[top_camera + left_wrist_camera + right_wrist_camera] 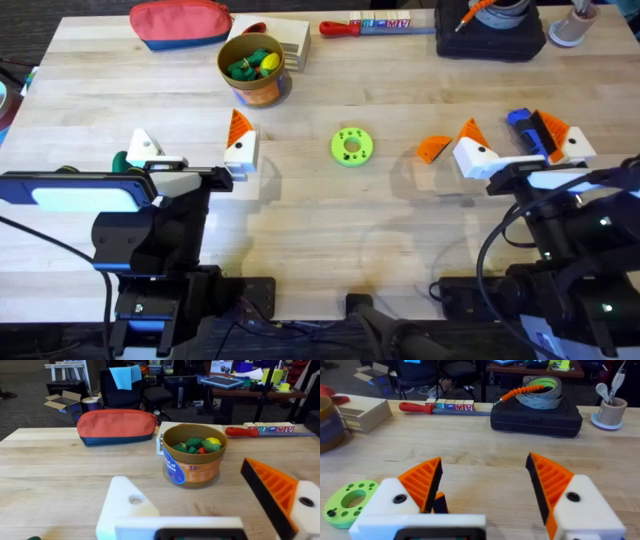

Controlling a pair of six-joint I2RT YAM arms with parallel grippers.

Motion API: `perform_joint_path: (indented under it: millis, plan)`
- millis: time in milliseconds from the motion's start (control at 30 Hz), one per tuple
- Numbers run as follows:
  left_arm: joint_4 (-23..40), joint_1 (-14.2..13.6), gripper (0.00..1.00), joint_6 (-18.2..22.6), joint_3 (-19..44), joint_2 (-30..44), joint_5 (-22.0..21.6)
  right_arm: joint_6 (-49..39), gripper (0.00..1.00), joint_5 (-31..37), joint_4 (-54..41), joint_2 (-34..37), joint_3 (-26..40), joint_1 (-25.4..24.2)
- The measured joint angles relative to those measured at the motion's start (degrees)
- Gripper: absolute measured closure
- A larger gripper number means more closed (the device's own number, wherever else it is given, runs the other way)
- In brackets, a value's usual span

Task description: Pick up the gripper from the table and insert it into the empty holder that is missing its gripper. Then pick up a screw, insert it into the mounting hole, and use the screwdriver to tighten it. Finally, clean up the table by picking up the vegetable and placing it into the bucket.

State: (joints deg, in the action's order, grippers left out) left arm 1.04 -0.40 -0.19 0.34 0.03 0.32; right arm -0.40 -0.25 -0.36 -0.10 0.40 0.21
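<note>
Lying flat, the gripper point(433, 149) points left, beside the wide-open right end effector point(520, 145).

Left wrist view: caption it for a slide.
Plain white wedge-shaped holder faces the tan-orange bucket of toy vegetables.

One loose ribbed orange plastic fin point(433, 150), one lime-green perforated disc point(352, 147), one tan-orange round bucket point(251, 68), one red zip pouch point(181, 24), one black hard case point(489, 30), one red-handled tool point(342, 28).
</note>
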Motion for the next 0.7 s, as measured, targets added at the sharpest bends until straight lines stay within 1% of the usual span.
perform_joint_path:
  millis: [333, 467, 533, 600, 633, 700]
  plan:
    - [0.08, 0.0, 0.013, 0.13, 0.0, 0.0, -0.04, -0.02, 0.01, 0.02, -0.42, 0.0, 0.07, 0.0]
    - [1.09, 0.0, 0.013, 0.22, 0.05, 0.0, -0.13, 0.83, 0.01, 0.0, -0.5, 0.0, 0.12, 0.0]
    - [4.44, 0.0, 0.015, 0.24, 0.71, 0.02, -0.29, 1.79, 0.01, 0.02, -2.43, 0.06, 1.01, 0.0]
    - [9.58, 0.0, 0.013, 0.15, 3.11, 0.5, -1.87, 2.38, 0.01, -0.18, -7.2, 0.65, 3.46, 0.0]
    - [12.57, 0.0, 0.014, -0.11, 5.15, 1.25, -3.3, 2.53, 0.01, -0.24, -9.24, 1.32, 4.7, 0.0]
    - [17.76, 0.0, 0.013, -1.05, 11.21, 4.4, -7.37, 2.53, 0.01, -0.28, -11.89, 3.5, 7.62, 0.0]
